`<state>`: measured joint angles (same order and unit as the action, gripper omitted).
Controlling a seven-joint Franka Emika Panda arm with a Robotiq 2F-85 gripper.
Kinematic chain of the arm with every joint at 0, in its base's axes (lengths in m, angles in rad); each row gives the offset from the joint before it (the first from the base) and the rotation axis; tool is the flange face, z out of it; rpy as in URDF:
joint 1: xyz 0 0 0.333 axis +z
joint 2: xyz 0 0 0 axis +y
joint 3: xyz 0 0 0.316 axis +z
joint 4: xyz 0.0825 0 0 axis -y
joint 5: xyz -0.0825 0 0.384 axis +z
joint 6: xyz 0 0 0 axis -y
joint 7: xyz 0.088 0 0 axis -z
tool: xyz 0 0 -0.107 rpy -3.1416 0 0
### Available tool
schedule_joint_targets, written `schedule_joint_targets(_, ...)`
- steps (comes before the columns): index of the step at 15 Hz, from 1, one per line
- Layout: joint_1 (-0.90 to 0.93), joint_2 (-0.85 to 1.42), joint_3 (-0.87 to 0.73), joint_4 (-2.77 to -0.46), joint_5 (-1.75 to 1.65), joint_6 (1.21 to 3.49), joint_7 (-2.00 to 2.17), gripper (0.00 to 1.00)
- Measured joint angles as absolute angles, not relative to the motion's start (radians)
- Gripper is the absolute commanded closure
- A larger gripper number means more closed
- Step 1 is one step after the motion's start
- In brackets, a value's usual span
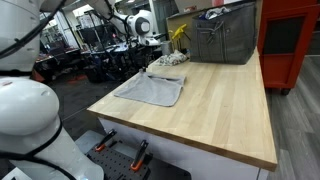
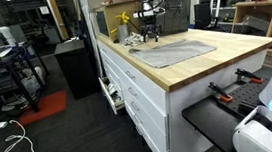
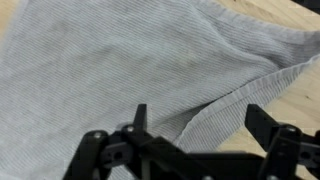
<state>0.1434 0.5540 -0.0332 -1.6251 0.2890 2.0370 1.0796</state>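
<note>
The jaws stand wide apart, holding nothing, just over the grey cloth [image 3: 110,60], which lies spread on the wooden surface [image 1: 225,110] directly beneath them. In the wrist view a folded edge [image 3: 240,95] of it runs across below the fingertips. From here I'd judge the cloth light, limp and not fragile. It would sag and drag if lifted, so that raised fold looks the best place to pinch.
</note>
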Motion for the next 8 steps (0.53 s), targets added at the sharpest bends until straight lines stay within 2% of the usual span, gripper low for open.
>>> schedule_joint_targets(3, 0.129, 0.633, -0.042, -1.569, 0.289, 2.039, 1.158, 0.00)
schedule_joint_targets(4, 0.125, 0.660, -0.048, -1.552, 0.289, 2.041, 1.186, 0.25)
schedule_joint_targets(5, 0.121, 0.683, -0.054, -1.537, 0.289, 2.043, 1.207, 0.28)
schedule_joint_targets(8, 0.100, 0.726, -0.060, -1.497, 0.291, 2.045, 1.246, 0.51)
